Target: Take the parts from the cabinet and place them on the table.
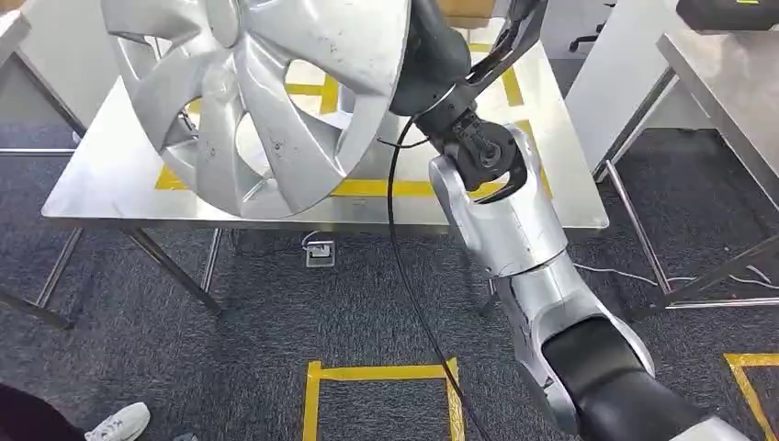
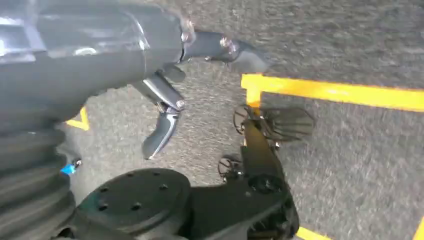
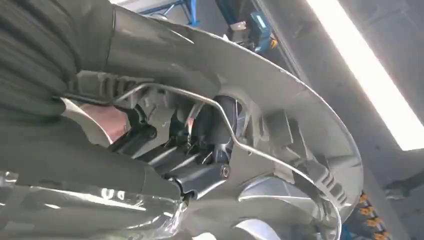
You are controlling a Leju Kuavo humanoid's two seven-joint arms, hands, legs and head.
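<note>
Hubcap (image 1: 257,101) is hanging above the near edge of the steel table (image 1: 110,184), over its left-centre part, tilted, face toward the camera. Right hand (image 3: 165,150) is gripping the hubcap's back at the rim, right arm (image 1: 514,248) reaching up from lower right. A second table (image 1: 726,83) is standing off to the right. A floor socket (image 1: 319,250) is lying under the first table's near edge. Left hand (image 2: 165,100) is hanging over the carpet (image 2: 350,165), holding nothing.

Workshop; steel tables (image 1: 110,184), taped floor squares (image 1: 381,372), carpet.
</note>
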